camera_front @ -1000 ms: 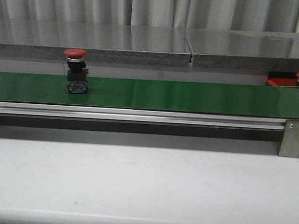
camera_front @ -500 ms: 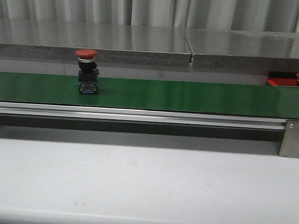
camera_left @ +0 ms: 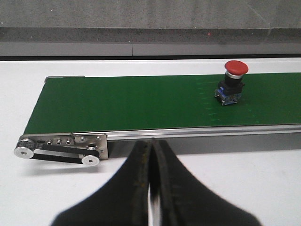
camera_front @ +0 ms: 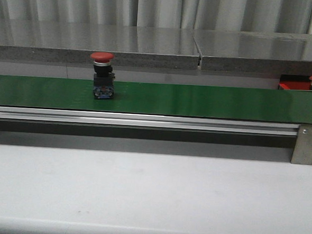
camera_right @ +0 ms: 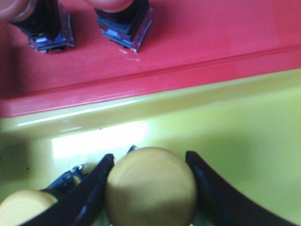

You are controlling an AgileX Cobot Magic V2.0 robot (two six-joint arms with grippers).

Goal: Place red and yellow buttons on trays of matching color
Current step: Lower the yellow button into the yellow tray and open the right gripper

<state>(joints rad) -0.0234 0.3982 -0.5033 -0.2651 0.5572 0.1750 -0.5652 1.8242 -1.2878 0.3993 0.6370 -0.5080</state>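
front: level, faces belt (camera_front: 199, 101); left wrist: shares it | right wrist: close above trays (camera_right: 197, 42)

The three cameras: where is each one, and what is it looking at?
Front: faces forward over the table at the green belt carrying a red button; no arm shows.
Left wrist: looks along that belt and button; left end effector shows.
Right wrist: looks down at yellow tray and red tray; right end effector around a yellow button.

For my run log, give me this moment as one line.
red button upright on green belt | left pincer shut, empty | right pincer around yellow button over yellow tray
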